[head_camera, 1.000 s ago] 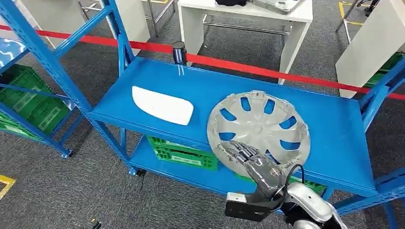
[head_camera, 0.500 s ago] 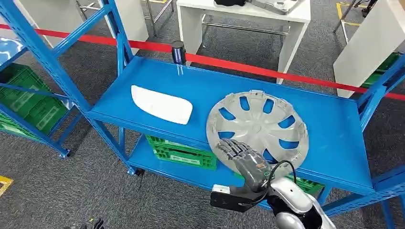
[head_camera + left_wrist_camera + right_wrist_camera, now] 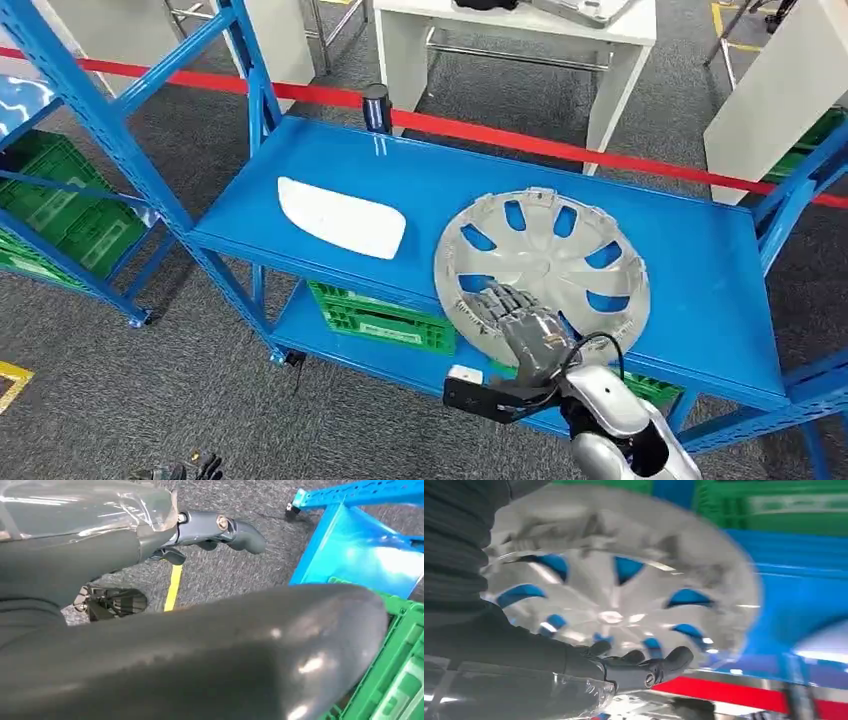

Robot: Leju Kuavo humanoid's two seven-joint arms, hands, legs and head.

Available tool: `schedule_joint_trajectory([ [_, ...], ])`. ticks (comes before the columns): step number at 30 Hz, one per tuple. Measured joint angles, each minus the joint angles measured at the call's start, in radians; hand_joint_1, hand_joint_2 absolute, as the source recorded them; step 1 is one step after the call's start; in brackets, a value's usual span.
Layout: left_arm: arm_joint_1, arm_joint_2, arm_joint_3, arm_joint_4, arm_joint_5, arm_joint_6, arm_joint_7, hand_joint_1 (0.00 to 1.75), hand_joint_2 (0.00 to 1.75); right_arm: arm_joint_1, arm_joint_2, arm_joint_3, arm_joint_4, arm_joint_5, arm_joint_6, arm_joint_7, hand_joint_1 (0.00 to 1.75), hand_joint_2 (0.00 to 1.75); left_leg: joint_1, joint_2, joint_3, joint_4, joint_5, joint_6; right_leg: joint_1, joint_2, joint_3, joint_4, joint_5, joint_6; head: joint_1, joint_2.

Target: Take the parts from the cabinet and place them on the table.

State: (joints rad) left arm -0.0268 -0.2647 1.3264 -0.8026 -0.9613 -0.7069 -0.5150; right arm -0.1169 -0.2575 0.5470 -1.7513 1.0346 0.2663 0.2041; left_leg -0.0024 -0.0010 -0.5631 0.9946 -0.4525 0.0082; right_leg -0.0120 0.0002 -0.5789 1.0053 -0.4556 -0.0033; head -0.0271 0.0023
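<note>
Two parts on the blue metal shelf, head view: a silver plastic hubcap with blue-showing slots at near right, a white curved panel to its left. The right robot hand hovers fingers-spread above the hubcap's near rim, not visibly clamped; the white worktop stands far behind. Left wrist view: the left robot hand hangs over grey floor, grasp unclear. Right wrist view: the hubcap lies just beyond the dark fingers, apart and ungripped.

The right hand is still over the near rim of the silver wheel cover; its fingers are open above the cover, as they were earlier.
</note>
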Motion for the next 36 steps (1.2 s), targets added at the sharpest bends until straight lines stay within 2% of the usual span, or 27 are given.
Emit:
schedule_joint_trajectory([
  [1, -0.001, 0.003, -0.003, 0.0, 0.001, 0.0, 0.0, 0.0, 0.0, -0.002, 0.002, -0.003, 0.003, 0.002, 0.003, 0.002, 0.0, 1.75, 0.002, 0.0, -0.002, 0.004, -0.006, -0.006, -0.012, 0.0, 0.003, -0.004, 0.004, -0.007, 0.0, 0.0],
  [2, 0.0, 0.004, -0.005, 0.001, 0.001, 0.003, 0.0, 0.0, 0.0, -0.004, 0.005, -0.006, 0.006, 0.005, 0.005, 0.002, 0.0, 1.75, 0.004, 0.0, -0.012, 0.024, -0.022, -0.013, -0.012, 0.001, 0.005, -0.005, 0.003, -0.009, -0.001, 0.0],
  [3, 0.0, 0.003, -0.006, 0.003, 0.001, 0.003, 0.0, 0.0, 0.0, -0.007, 0.008, -0.007, 0.008, 0.006, 0.006, 0.002, 0.0, 1.75, 0.006, 0.0, -0.032, 0.071, -0.052, -0.018, -0.012, 0.001, 0.006, -0.005, 0.002, -0.017, -0.006, 0.0],
  [5, 0.0, 0.005, -0.006, 0.006, 0.001, 0.003, 0.0, 0.0, 0.0, -0.007, 0.013, -0.007, 0.014, 0.006, 0.008, 0.002, 0.0, 1.75, 0.011, 0.0, -0.112, 0.239, -0.127, -0.027, -0.01, 0.001, 0.005, -0.004, 0.002, -0.018, -0.006, 0.0],
  [6, 0.0, 0.005, -0.007, 0.008, 0.001, 0.003, 0.0, 0.0, 0.0, -0.006, 0.014, -0.006, 0.019, 0.006, 0.009, 0.002, 0.0, 1.75, 0.012, 0.0, -0.147, 0.308, -0.146, -0.029, -0.009, 0.001, 0.005, -0.004, 0.002, -0.018, -0.006, 0.0],
  [7, 0.001, 0.005, -0.006, 0.009, 0.001, 0.004, 0.0, 0.0, 0.0, -0.007, 0.014, -0.006, 0.023, 0.006, 0.009, 0.002, 0.0, 1.75, 0.012, 0.0, -0.158, 0.324, -0.14, -0.029, -0.008, 0.001, 0.005, -0.004, 0.002, -0.018, -0.006, 0.0],
  [8, 0.002, 0.005, -0.006, 0.01, 0.001, 0.004, 0.0, 0.0, 0.0, -0.007, 0.015, -0.007, 0.025, 0.006, 0.008, 0.002, 0.0, 1.75, 0.012, 0.0, -0.146, 0.293, -0.113, -0.026, -0.008, 0.002, 0.006, -0.004, 0.002, -0.017, -0.006, 0.0],
  [9, 0.001, 0.006, -0.007, 0.01, 0.001, 0.005, 0.0, 0.0, 0.0, -0.007, 0.016, -0.007, 0.026, 0.006, 0.009, 0.002, 0.0, 1.75, 0.012, 0.0, -0.112, 0.219, -0.069, -0.023, -0.007, 0.003, 0.008, -0.004, 0.001, -0.017, -0.006, 0.0],
  [10, 0.001, 0.007, -0.008, 0.011, 0.001, 0.005, 0.0, 0.0, 0.0, -0.007, 0.017, -0.007, 0.026, 0.006, 0.008, 0.002, 0.0, 1.75, 0.012, 0.0, -0.061, 0.114, -0.019, -0.015, -0.006, 0.005, 0.01, -0.004, 0.001, -0.017, -0.006, 0.0],
  [11, 0.001, 0.009, -0.008, 0.011, 0.001, 0.005, 0.0, 0.0, 0.0, -0.009, 0.019, -0.008, 0.026, 0.006, 0.008, 0.002, 0.0, 1.75, 0.01, -0.002, -0.018, 0.027, 0.011, -0.004, -0.006, 0.006, 0.011, -0.005, 0.001, -0.017, -0.005, 0.0],
  [12, 0.001, 0.012, -0.008, 0.011, 0.002, 0.005, 0.0, 0.0, 0.0, -0.01, 0.021, -0.008, 0.027, 0.009, 0.009, 0.002, 0.0, 1.75, 0.004, 0.0, -0.008, 0.006, -0.005, 0.0, 0.002, 0.006, 0.006, -0.003, 0.002, -0.014, -0.004, 0.0],
  [15, 0.0, 0.015, -0.011, 0.014, 0.008, 0.013, 0.0, 0.0, 0.0, -0.011, 0.025, -0.009, 0.032, 0.034, 0.031, 0.008, 0.0, 1.75, -0.003, 0.0, -0.013, 0.005, -0.002, 0.005, -0.004, 0.006, 0.004, -0.008, 0.006, -0.001, -0.005, 0.0],
  [17, 0.001, 0.016, -0.018, 0.018, 0.009, 0.015, 0.0, 0.0, 0.0, -0.012, 0.026, -0.013, 0.035, 0.056, 0.041, 0.014, 0.0, 1.75, 0.007, 0.002, 0.004, -0.02, 0.015, 0.017, -0.004, 0.005, -0.005, 0.006, -0.003, 0.006, -0.004, 0.0],
  [18, -0.001, 0.017, -0.022, 0.018, 0.01, 0.015, 0.0, 0.0, 0.0, -0.014, 0.026, -0.015, 0.037, 0.064, 0.051, 0.014, 0.0, 1.75, 0.007, 0.003, 0.005, -0.023, 0.019, 0.024, -0.004, 0.004, -0.023, 0.044, -0.026, 0.004, -0.001, 0.0],
  [20, -0.002, 0.017, -0.031, 0.023, 0.012, 0.016, 0.0, 0.0, 0.0, -0.011, 0.028, -0.016, 0.045, 0.08, 0.079, 0.017, 0.0, 1.75, 0.005, 0.002, 0.002, -0.023, 0.02, 0.026, -0.005, 0.005, -0.1, 0.205, -0.094, -0.004, -0.002, 0.0],
  [21, -0.002, 0.017, -0.034, 0.026, 0.016, 0.018, 0.0, 0.0, 0.0, -0.007, 0.027, -0.016, 0.051, 0.085, 0.094, 0.017, 0.0, 1.75, 0.005, 0.002, 0.001, -0.023, 0.02, 0.026, -0.005, 0.004, -0.139, 0.286, -0.119, -0.002, -0.001, 0.0],
  [22, -0.002, 0.018, -0.036, 0.031, 0.02, 0.023, 0.0, 0.0, 0.0, -0.004, 0.027, -0.016, 0.058, 0.089, 0.114, 0.018, 0.0, 1.75, 0.005, 0.001, 0.0, -0.022, 0.02, 0.026, -0.006, 0.004, -0.158, 0.323, -0.121, 0.005, -0.001, 0.0],
  [23, -0.002, 0.019, -0.04, 0.036, 0.023, 0.029, 0.0, 0.0, 0.0, -0.003, 0.027, -0.016, 0.062, 0.088, 0.132, 0.018, 0.0, 1.75, 0.005, 0.001, 0.001, -0.022, 0.02, 0.026, -0.008, 0.004, -0.148, 0.298, -0.105, 0.014, -0.001, 0.0],
  [24, -0.002, 0.022, -0.046, 0.043, 0.028, 0.034, 0.0, 0.0, 0.0, -0.002, 0.026, -0.016, 0.064, 0.087, 0.149, 0.02, 0.0, 1.75, 0.006, 0.0, 0.002, -0.021, 0.019, 0.025, -0.01, 0.004, -0.118, 0.238, -0.078, 0.023, -0.001, 0.0],
  [26, -0.002, 0.027, -0.06, 0.058, 0.034, 0.042, 0.0, 0.0, 0.0, -0.004, 0.023, -0.016, 0.065, 0.085, 0.171, 0.023, 0.0, 1.75, 0.006, -0.001, 0.002, -0.012, 0.014, 0.017, -0.015, -0.001, -0.02, 0.042, -0.009, 0.039, -0.001, 0.0],
  [27, -0.002, 0.031, -0.064, 0.061, 0.036, 0.044, 0.0, 0.0, 0.0, -0.006, 0.021, -0.016, 0.066, 0.085, 0.175, 0.024, 0.0, 1.75, -0.003, -0.001, -0.003, -0.001, 0.007, 0.008, -0.011, -0.003, -0.002, 0.0, -0.005, 0.029, 0.0, 0.0],
  [28, -0.002, 0.033, -0.067, 0.065, 0.038, 0.047, 0.0, 0.0, 0.0, -0.003, 0.02, -0.015, 0.067, 0.085, 0.176, 0.024, 0.0, 1.75, -0.003, -0.001, -0.006, 0.002, 0.005, 0.004, -0.012, 0.0, 0.001, 0.001, 0.0, 0.015, -0.004, 0.0],
  [30, -0.002, 0.039, -0.071, 0.072, 0.04, 0.048, 0.0, 0.0, 0.0, -0.003, 0.017, -0.015, 0.069, 0.085, 0.177, 0.027, 0.0, 1.75, 0.001, 0.0, -0.006, 0.001, 0.007, -0.001, -0.004, 0.001, -0.002, 0.003, 0.001, 0.002, -0.002, 0.0],
  [32, -0.002, 0.044, -0.078, 0.076, 0.045, 0.048, 0.0, 0.0, 0.0, -0.003, 0.014, -0.014, 0.069, 0.091, 0.181, 0.035, 0.0, 1.75, 0.006, 0.0, -0.015, 0.012, -0.004, -0.012, -0.014, 0.001, 0.002, -0.003, 0.006, -0.009, -0.002, 0.0],
  [33, -0.001, 0.043, -0.079, 0.077, 0.047, 0.048, 0.0, 0.0, 0.0, -0.004, 0.012, -0.014, 0.069, 0.097, 0.182, 0.036, 0.0, 1.75, 0.007, 0.0, -0.028, 0.045, -0.03, -0.018, -0.014, 0.001, 0.003, -0.003, 0.005, -0.013, -0.005, 0.0],
  [34, -0.001, 0.045, -0.081, 0.079, 0.05, 0.047, 0.0, 0.0, 0.0, -0.004, 0.012, -0.014, 0.069, 0.102, 0.185, 0.039, 0.0, 1.75, 0.01, 0.0, -0.056, 0.11, -0.068, -0.023, -0.014, 0.001, 0.002, -0.003, 0.005, -0.019, -0.007, 0.0],
  [36, 0.0, 0.046, -0.086, 0.08, 0.06, 0.045, 0.001, 0.0, 0.0, -0.002, 0.008, -0.014, 0.072, 0.116, 0.193, 0.045, 0.0, 1.75, 0.013, 0.0, -0.137, 0.283, -0.14, -0.03, -0.011, 0.001, 0.001, -0.002, 0.005, -0.019, -0.007, 0.0],
])
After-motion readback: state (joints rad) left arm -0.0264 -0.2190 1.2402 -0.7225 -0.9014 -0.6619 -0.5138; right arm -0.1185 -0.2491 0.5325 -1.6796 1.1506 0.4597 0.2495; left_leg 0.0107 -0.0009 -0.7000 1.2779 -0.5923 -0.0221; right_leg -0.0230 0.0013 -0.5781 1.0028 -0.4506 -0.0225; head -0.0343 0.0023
